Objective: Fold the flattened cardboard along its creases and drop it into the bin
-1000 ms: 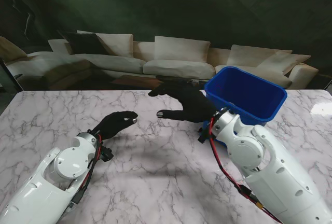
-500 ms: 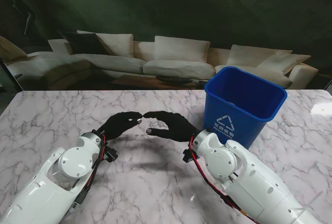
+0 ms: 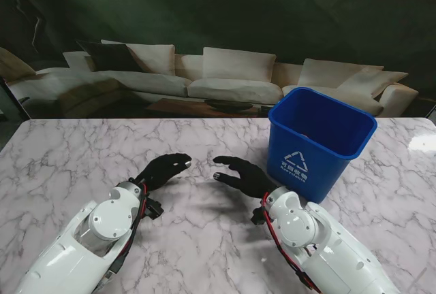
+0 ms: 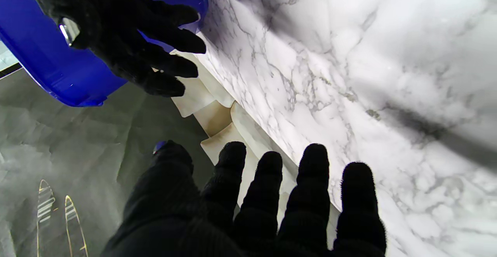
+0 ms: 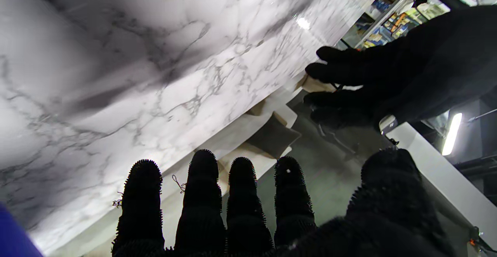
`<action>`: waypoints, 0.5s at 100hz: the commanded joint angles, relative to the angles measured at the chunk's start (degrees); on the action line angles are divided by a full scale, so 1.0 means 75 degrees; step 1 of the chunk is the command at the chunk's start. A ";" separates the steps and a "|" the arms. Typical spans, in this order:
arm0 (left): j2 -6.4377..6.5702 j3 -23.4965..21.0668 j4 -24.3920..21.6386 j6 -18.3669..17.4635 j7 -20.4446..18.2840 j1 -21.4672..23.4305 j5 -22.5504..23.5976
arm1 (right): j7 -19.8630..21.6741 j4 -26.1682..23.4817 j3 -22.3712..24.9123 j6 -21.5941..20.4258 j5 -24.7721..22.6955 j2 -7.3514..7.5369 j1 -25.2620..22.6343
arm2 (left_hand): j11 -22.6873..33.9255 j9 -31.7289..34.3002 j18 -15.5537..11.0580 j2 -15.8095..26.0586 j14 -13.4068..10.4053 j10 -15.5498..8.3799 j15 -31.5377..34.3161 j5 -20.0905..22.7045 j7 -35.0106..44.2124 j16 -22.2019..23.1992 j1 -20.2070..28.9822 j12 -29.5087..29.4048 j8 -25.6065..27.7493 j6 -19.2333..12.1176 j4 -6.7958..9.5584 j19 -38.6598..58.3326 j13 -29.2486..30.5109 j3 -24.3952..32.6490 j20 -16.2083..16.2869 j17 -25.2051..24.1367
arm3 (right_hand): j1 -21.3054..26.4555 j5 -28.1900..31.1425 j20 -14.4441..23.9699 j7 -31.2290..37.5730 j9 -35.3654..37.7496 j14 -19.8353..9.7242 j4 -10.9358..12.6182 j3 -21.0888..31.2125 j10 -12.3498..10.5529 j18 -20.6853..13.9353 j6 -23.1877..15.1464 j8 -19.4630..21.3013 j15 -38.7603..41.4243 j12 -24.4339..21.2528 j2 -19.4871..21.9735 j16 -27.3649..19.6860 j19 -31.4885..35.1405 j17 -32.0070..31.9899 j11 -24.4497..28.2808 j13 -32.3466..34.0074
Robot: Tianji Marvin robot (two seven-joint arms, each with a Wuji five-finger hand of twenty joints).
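Standing near the marble table's (image 3: 82, 151) far right corner, the blue bin (image 3: 320, 137) is upright; no cardboard shows on the tabletop, and the bin's inside cannot be seen. Just left of the bin, the right hand (image 3: 240, 173) hovers with fingers spread, holding nothing. Beside it, the left hand (image 3: 162, 168) is likewise spread and empty, fingertips apart.

Bin (image 3: 320, 139) on table (image 3: 75, 154), right.

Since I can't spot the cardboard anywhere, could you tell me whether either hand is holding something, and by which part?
Nothing is held: the left hand and right hand both hover open over the table, fingers apart.
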 commanded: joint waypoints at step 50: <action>0.0018 -0.0178 -0.0276 -0.0010 -0.0107 0.0408 0.0235 | -0.0321 -0.0282 0.0682 -0.0492 -0.0358 0.0117 -0.0537 | 0.0027 -0.0152 -0.0003 0.0433 -0.0081 -0.0046 -0.0118 -0.0147 -0.0073 -0.0016 -0.0069 0.0158 0.0039 0.0076 0.0218 -0.0066 -0.0213 -0.0042 0.0186 -0.0145 | 0.0126 0.0265 0.0057 0.0135 0.0305 -0.0259 0.0200 -0.0151 -0.0345 -0.0067 -0.0209 0.0160 -0.0177 0.0040 -0.0004 -0.0125 0.0002 0.0062 0.0121 -0.0042</action>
